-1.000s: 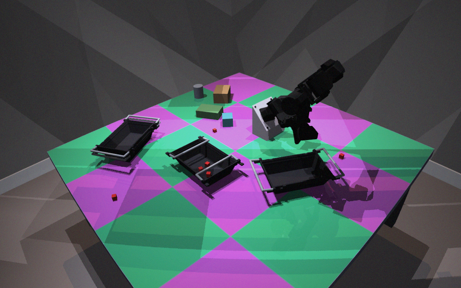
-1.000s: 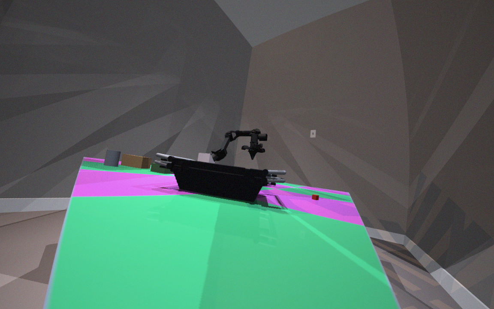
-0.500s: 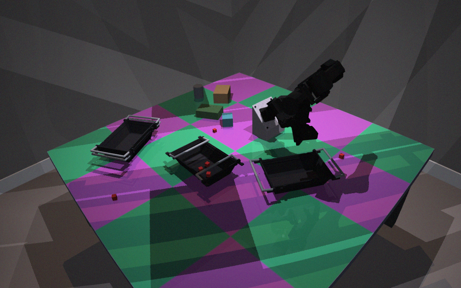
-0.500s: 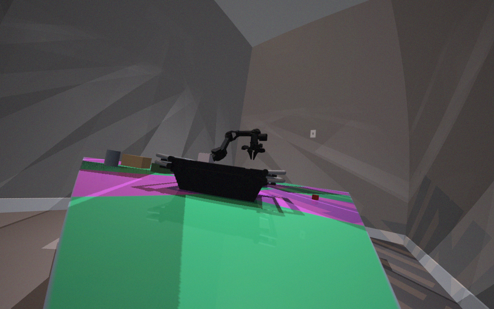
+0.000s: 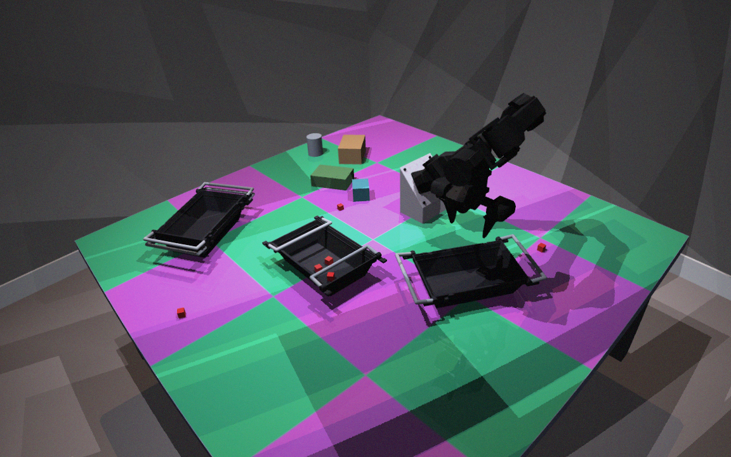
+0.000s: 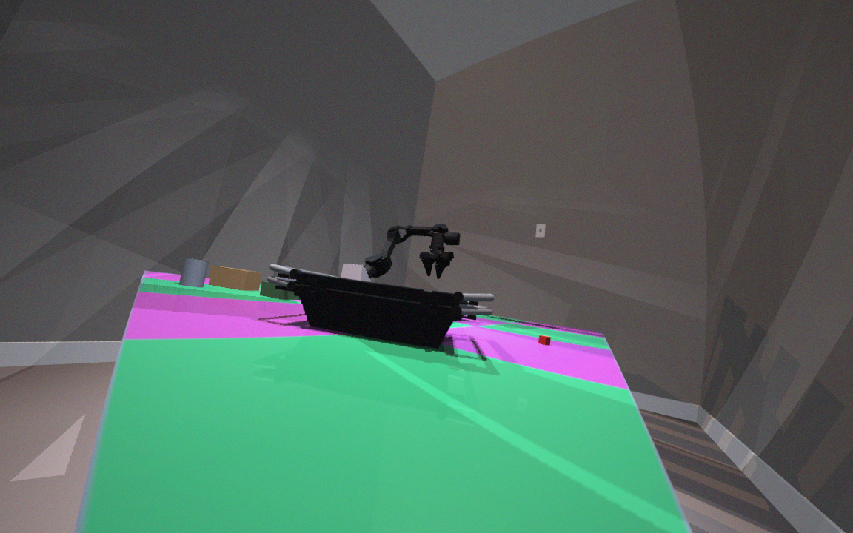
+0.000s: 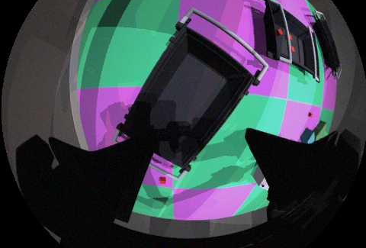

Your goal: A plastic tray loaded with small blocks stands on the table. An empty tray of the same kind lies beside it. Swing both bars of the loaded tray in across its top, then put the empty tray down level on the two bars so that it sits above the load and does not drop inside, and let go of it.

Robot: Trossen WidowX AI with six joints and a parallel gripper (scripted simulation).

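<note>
Spread wide, near the limit – claw (image 5: 468,228) (image 6: 434,275) (image 7: 203,134), with nothing gripped. Poised above and apart from empty tray (image 5: 459,272) (image 7: 191,76), touching nothing. Under the claw in wrist view: the empty tray, both bars (image 5: 406,278) (image 7: 232,34) swung outward, 1 at each end.

Counted on tabletop (image 5: 214,369) (image 6: 350,431) (image 7: 114,61): 1 loaded tray (image 5: 296,268) (image 7: 271,30), beside the empty one, with 3 red blocks (image 5: 330,275) (image 7: 280,32) inside and 2 crossing bars (image 5: 342,263) (image 7: 287,30) already over its top. Farther off, past the loaded tray, far tray (image 5: 195,218) (image 6: 376,314) (image 7: 327,42), with paired bars at each end – 1 tray or 2 nested, cannot tell.

Also 3 loose red blocks (image 5: 541,247) (image 6: 544,340) (image 7: 162,180), scattered; 1 just beside the empty tray's outer bar. Near one another: 1 grey cylinder (image 5: 315,145) (image 6: 193,272), 1 tan box (image 5: 351,150) (image 6: 234,278), 1 green block (image 5: 331,177) (image 6: 277,290) (image 7: 320,130), 1 teal cube (image 5: 360,190) (image 7: 308,136). At the arm's foot, 1 pale mount (image 5: 414,198) (image 6: 353,272) (image 7: 260,177).

Empty tray's place: tabletop, off the crossing bars. Blocking the exterior view of both nearer trays: the far tray.
</note>
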